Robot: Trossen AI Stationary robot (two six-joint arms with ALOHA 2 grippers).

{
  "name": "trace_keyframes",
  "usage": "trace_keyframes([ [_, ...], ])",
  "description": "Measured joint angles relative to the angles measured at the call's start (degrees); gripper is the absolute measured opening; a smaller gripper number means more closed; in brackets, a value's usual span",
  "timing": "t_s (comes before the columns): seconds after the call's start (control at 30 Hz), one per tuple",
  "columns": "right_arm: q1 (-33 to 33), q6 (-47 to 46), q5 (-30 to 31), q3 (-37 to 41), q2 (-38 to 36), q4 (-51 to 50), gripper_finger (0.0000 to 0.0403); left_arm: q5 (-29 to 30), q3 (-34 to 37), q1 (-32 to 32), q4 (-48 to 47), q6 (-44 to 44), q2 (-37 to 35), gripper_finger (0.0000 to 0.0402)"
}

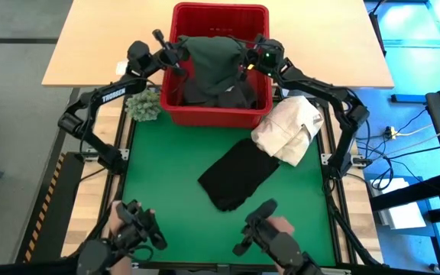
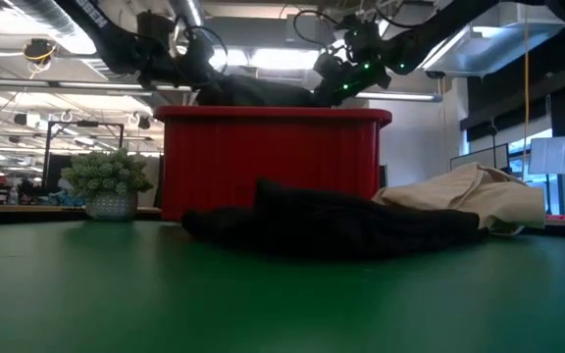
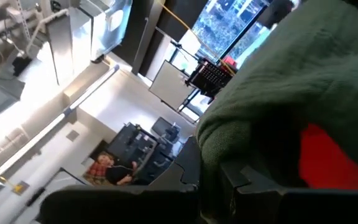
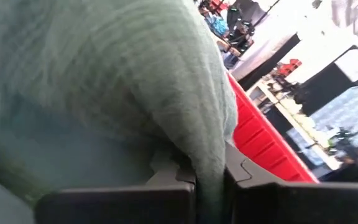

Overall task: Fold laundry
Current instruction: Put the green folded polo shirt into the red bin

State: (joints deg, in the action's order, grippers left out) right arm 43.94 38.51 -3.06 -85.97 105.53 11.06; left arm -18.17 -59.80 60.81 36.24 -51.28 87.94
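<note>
A dark green garment [image 1: 214, 55] hangs over the red basket [image 1: 220, 116] at the table's far side, between my two grippers. My left gripper [image 1: 179, 55] is shut on its left end and my right gripper [image 1: 247, 64] on its right end. The garment's lower part sinks among other dark laundry [image 1: 239, 95] inside the basket. A black garment [image 1: 239, 174] lies flat on the green mat [image 1: 159, 176] in front of the basket. In the low view the held garment [image 2: 263, 93] shows just above the basket's rim. My left gripper pinches a bunched part of the green garment's left end [image 3: 211, 163] between its two fingers [image 3: 188, 169], coming roughly level from the table's left. One layer or several, I cannot tell. The cloth rises out of the hold and drapes toward the basket. My right gripper pinches a fold at the garment's right end [image 4: 209, 163] between its two fingers [image 4: 241, 172], coming roughly level from the table's right. The cloth bulges over the fingers and drops down between them. Its lower part rests in the basket.
A cream-white cloth heap [image 1: 289, 128] lies right of the basket, partly on the mat's right edge. A small potted plant [image 1: 143, 105] stands left of the basket. A person's hands [image 1: 270, 229] work control handles at the near edge. The near left of the mat is bare.
</note>
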Motion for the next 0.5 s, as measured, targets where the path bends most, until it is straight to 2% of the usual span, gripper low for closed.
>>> trace_keyframes([
  [0.1,0.19,2.35,1.95,0.00,0.71,1.98,0.0014,-0.02,-3.03,0.80,-0.53,-2.19,2.37,0.0002],
  [0.33,1.60,2.41,1.92,0.00,0.64,8.65,0.0014,-2.61,-9.44,1.86,-1.46,-1.38,5.17,0.0002],
  [0.5,1.84,2.38,0.83,-0.02,0.60,8.14,0.0014,-2.77,-11.68,1.77,-3.91,-1.42,5.14,0.0002],
])
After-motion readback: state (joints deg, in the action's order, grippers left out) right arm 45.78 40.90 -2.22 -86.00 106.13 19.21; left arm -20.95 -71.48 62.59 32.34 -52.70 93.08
